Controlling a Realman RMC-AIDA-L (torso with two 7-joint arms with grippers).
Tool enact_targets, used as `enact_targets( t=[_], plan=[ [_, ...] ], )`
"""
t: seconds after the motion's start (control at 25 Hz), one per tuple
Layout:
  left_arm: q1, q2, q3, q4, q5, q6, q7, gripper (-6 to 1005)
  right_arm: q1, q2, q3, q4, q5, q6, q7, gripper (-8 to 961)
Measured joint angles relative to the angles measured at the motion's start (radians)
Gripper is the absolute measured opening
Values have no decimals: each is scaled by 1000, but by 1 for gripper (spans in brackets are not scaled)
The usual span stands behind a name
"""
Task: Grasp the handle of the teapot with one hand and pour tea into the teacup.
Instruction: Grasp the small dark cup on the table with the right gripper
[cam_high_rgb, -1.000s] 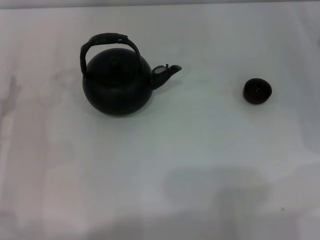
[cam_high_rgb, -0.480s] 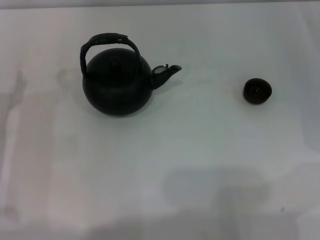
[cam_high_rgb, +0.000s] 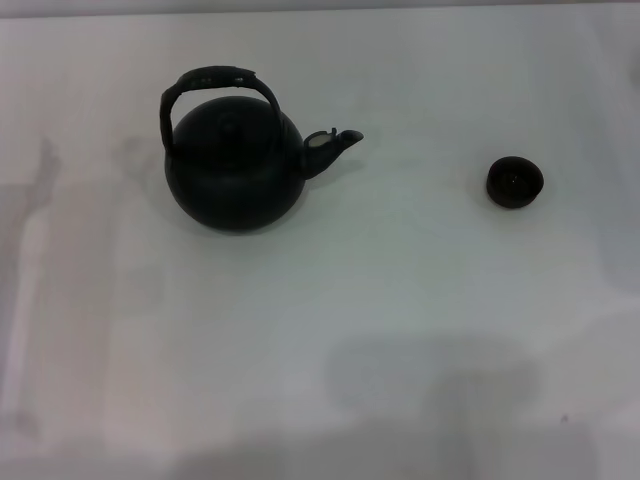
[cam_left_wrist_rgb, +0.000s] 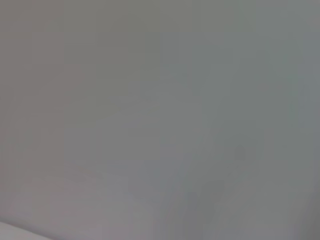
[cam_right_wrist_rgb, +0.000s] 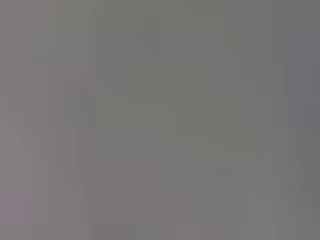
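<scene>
Left gripper: not in the head view, and the left wrist view shows only a blank grey surface, so I cannot tell whether its claw is spread or pressed together.

Teapot (cam_high_rgb: 234, 170): stands upright on the white table (cam_high_rgb: 400, 330), left of centre and toward the far side; nothing touches it.

Handle (cam_high_rgb: 218, 85): arches over the knobbed lid, its thicker wrapped band at the crown (the natural place to take hold, since it sits above the pot's middle).

Handling, as a judgement: the pot looks like heavy, rigid, matte ware, probably not slippery but weighty enough to swing under a hoop grip. A firm pinch on the wrapped band should keep it from rocking. The lid looks loose-fitting and could slide off in a steep tilt.

Spout (cam_high_rgb: 335, 143): short and pointed, aimed to the right, toward the cup.

Teacup (cam_high_rgb: 515, 182): small, dark, handleless, upright and well apart from the teapot on the right; it looks light and easy to knock, and its narrow mouth calls for a slow pour.

Right gripper: also out of sight; its wrist view is featureless grey, so its state cannot be told.

Progress: the grasp is not yet made.
</scene>
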Motion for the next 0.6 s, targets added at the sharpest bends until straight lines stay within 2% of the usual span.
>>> enact_targets(
  t=[0.16, 0.24, 0.28, 0.32, 0.44, 0.48, 0.6],
  plan=[
    [0, 0, 0, 2, 0, 0, 0, 883, 1, -13, -141, -119, -118, -25, 224, 839],
    [0, 0, 0, 3, 0, -1, 0, 883, 6, -26, -204, -185, -195, -48, 338, 839],
    [0, 0, 0, 3, 0, -1, 0, 883, 20, -42, -248, -238, -294, -62, 451, 839],
    [0, 0, 0, 3, 0, -1, 0, 883, 20, -42, -248, -238, -294, -62, 451, 839],
    [2, 0, 0, 3, 0, -1, -1, 882, 62, -83, -294, -298, -494, -63, 648, 839],
    [3, 0, 0, 4, 0, -1, -2, 882, 95, -108, -305, -334, -656, -38, 770, 838],
    [6, 0, 0, 3, 0, -1, -3, 882, 125, -126, -307, -376, -816, 5, 868, 838]
  ],
)
